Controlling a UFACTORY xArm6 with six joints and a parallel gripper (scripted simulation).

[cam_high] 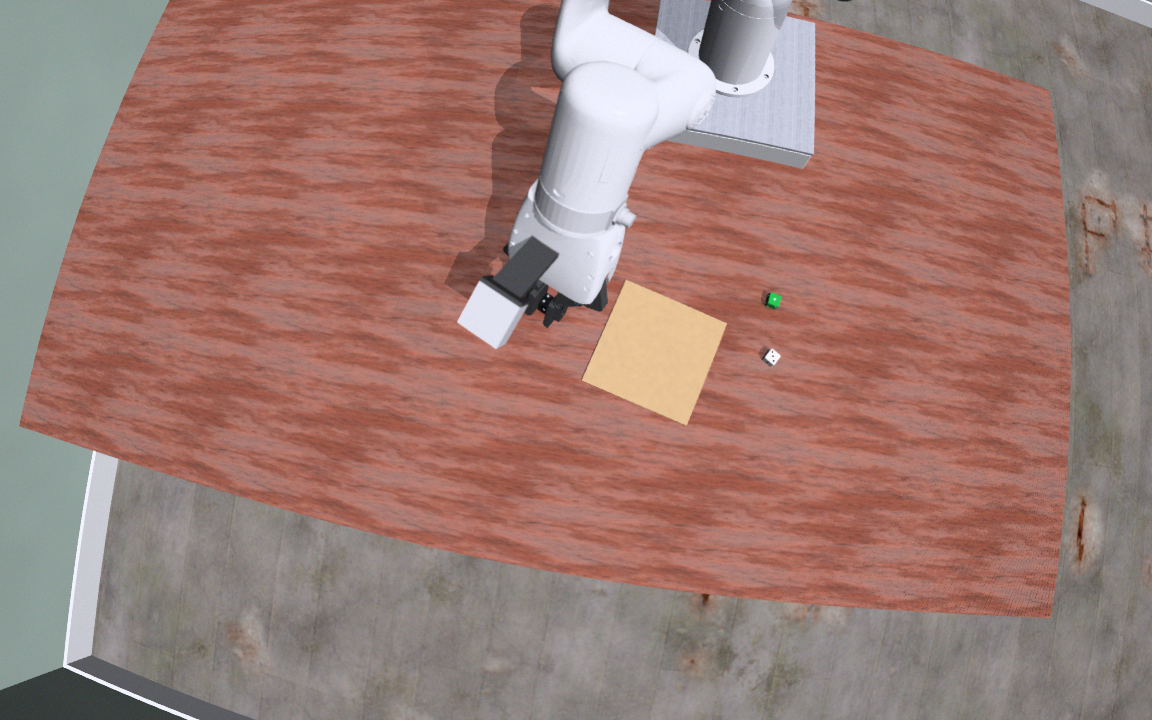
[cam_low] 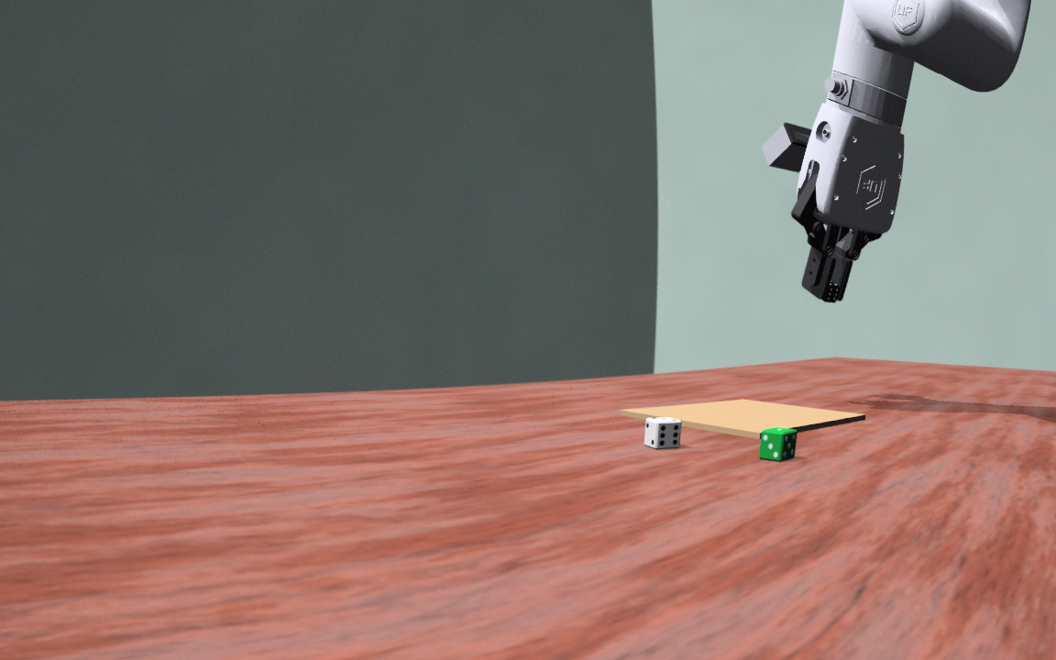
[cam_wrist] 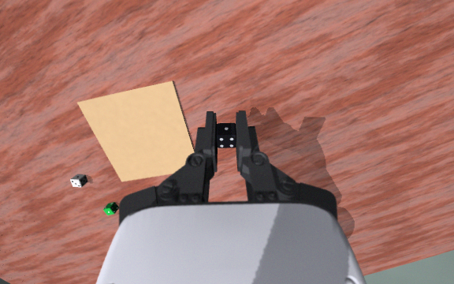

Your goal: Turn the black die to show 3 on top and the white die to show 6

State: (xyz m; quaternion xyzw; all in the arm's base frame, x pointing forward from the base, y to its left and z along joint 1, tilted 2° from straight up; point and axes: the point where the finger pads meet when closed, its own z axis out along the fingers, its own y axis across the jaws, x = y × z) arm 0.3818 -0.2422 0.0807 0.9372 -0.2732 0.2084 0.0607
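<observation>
My gripper point(cam_high: 547, 308) point(cam_low: 827, 293) point(cam_wrist: 226, 124) is shut on the black die point(cam_low: 833, 291) point(cam_wrist: 226, 140), high above the table and beside the mat. The wrist view shows its 4 on the face toward the palm and its 1 on the adjoining face; the exterior view shows its 6. The tan mat point(cam_high: 656, 353) point(cam_low: 737, 412) point(cam_wrist: 140, 134) lies flat. The white die point(cam_high: 772, 357) point(cam_low: 663, 433) point(cam_wrist: 79, 181) lies on the table off the mat, 3 up, with 6 on a side. The green die point(cam_high: 773, 300) point(cam_low: 777, 444) point(cam_wrist: 110, 209) lies near it, 1 up.
The robot's base plate point(cam_high: 763, 116) stands at the back of the red wood-patterned table point(cam_high: 338, 358) point(cam_low: 351, 509) point(cam_wrist: 349, 59). The green and white dice stand apart from each other, on the side of the mat away from my gripper.
</observation>
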